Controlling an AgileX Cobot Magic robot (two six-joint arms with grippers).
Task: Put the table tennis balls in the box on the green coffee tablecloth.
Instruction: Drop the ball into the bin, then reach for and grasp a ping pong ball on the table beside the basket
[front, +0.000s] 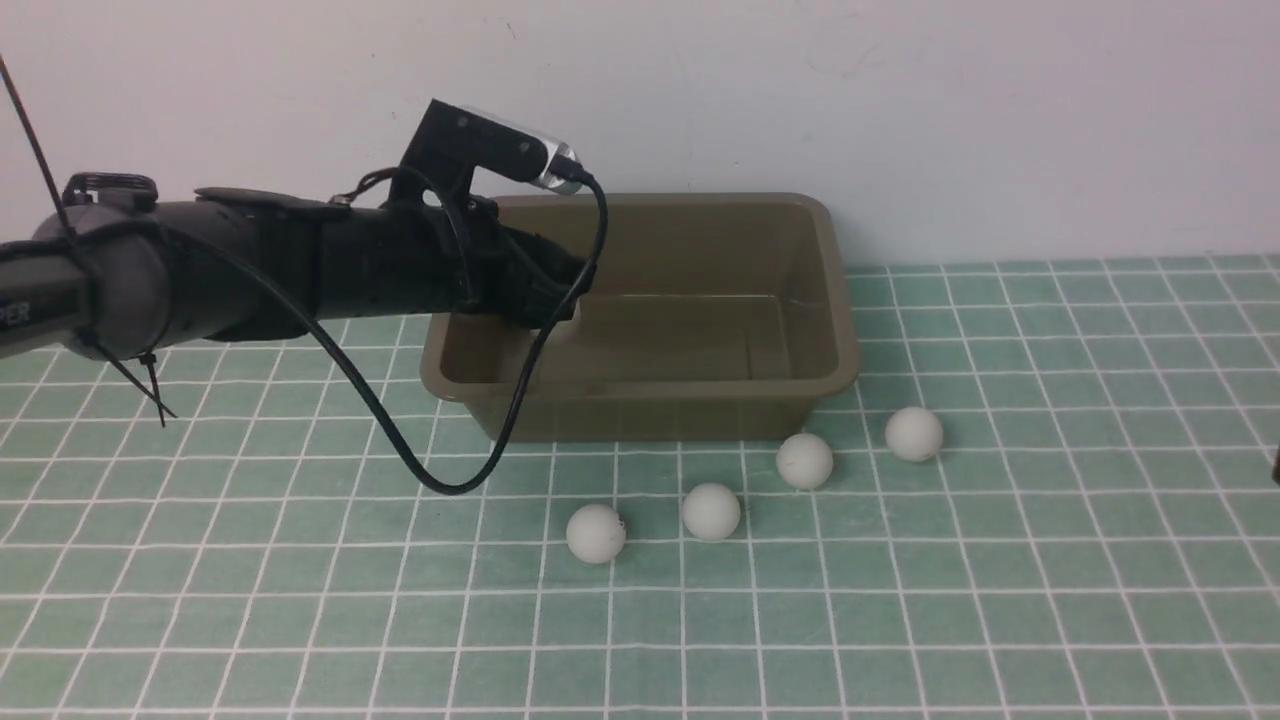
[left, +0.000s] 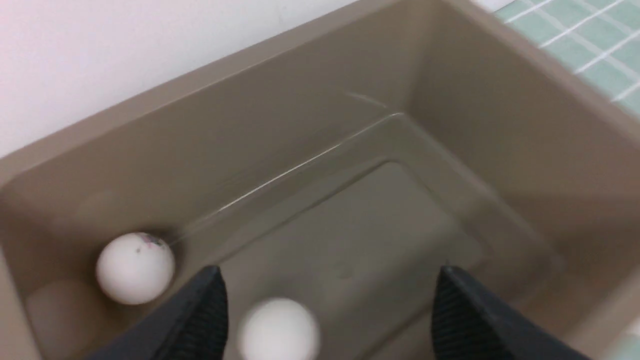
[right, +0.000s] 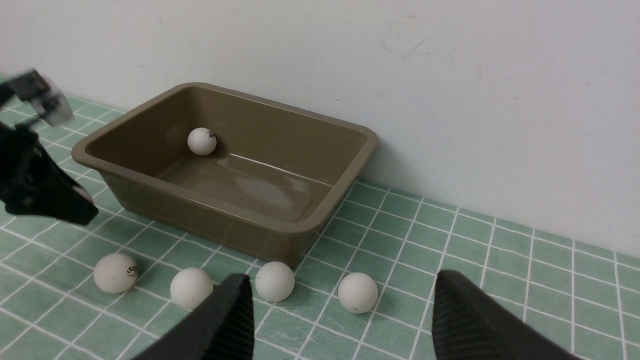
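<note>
We hold the left gripper (left: 327, 305) spread over the box (front: 822, 386), presumably to drop a ball (left: 280, 330) inside; our right gripper (right: 345, 315) waits open. Four balls (front: 711, 512) lie nearer, on the tablecloth (front: 1000, 580).

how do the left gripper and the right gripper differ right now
The left gripper is over the box, while the right gripper is off to the box's right. The left gripper has a white ball showing between its parted fingers; the right gripper has no ball between its fingers, only cloth and balls beyond. Both have their jaws apart.
</note>
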